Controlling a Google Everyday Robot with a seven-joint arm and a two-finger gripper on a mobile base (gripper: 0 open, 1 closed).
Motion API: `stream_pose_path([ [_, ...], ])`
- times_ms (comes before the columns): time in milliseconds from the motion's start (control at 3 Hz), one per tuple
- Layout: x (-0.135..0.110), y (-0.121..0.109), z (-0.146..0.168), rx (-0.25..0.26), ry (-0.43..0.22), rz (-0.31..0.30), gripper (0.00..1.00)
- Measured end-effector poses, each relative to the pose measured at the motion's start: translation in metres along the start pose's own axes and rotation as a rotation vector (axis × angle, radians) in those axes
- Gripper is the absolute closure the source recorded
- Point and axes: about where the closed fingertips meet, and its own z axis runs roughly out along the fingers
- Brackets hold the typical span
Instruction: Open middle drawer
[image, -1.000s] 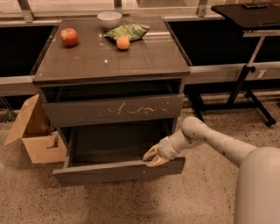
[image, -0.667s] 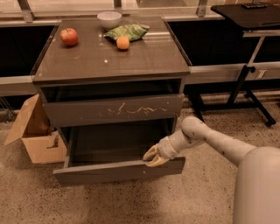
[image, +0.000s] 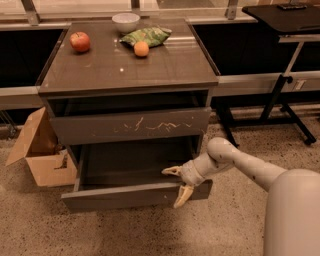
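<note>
Looking at your gripper (image: 172, 188), it's at the right end of the middle drawer (image: 115, 196), right on the front panel's top edge. Its fingers are spread wide, one poking in over the rim and the other hanging down the front face, and they're not actually pinching it. That drawer sits well out from the cabinet (image: 125, 70), just under the scratched front (image: 130, 127). Up top you've got an apple (image: 80, 41), an orange (image: 141, 48) and a bowl (image: 125, 21).

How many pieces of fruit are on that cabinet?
2: an apple at the back left, and an orange beside the green bag. The gripper is at the pulled-out drawer front.
</note>
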Motion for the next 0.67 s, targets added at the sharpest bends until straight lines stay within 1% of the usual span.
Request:
stream_pose_path([
  [667,0.004,0.036,0.009,0.004,-0.024,0.078,0.0],
])
